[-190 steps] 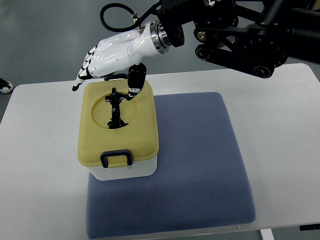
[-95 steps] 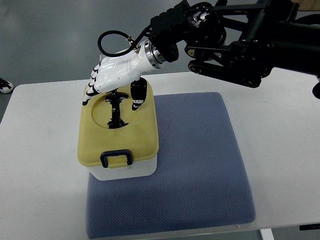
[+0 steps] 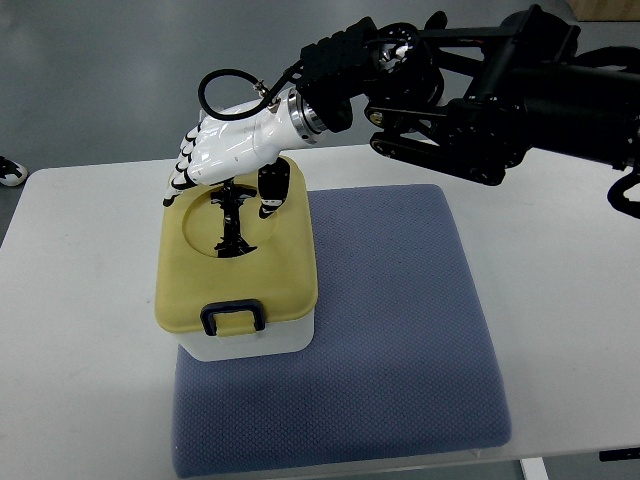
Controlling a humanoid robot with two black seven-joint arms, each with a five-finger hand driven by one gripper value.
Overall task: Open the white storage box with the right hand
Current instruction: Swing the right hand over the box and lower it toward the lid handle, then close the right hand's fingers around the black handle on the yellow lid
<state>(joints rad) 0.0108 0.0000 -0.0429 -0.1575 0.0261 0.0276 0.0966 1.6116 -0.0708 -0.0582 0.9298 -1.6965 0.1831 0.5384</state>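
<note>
A white storage box [image 3: 250,338] with a yellow lid [image 3: 280,265] stands on the left part of a blue mat [image 3: 400,330]. The lid has a round recess with a black handle [image 3: 231,225] in the middle and a dark latch [image 3: 232,318] at the near edge. My right hand [image 3: 228,168], white with black fingertips, hovers over the lid's far end, fingers spread toward the left and thumb pointing down next to the handle. It holds nothing. The lid lies closed on the box.
The mat lies on a white table [image 3: 80,330]. My right arm's black links [image 3: 480,90] stretch across the far right above the table. A dark cable [image 3: 225,85] loops above the wrist.
The right hand has come down and nearer, from beyond the box's far edge to over the lid's far end. In the last half second it barely moved. The lid stays closed.
</note>
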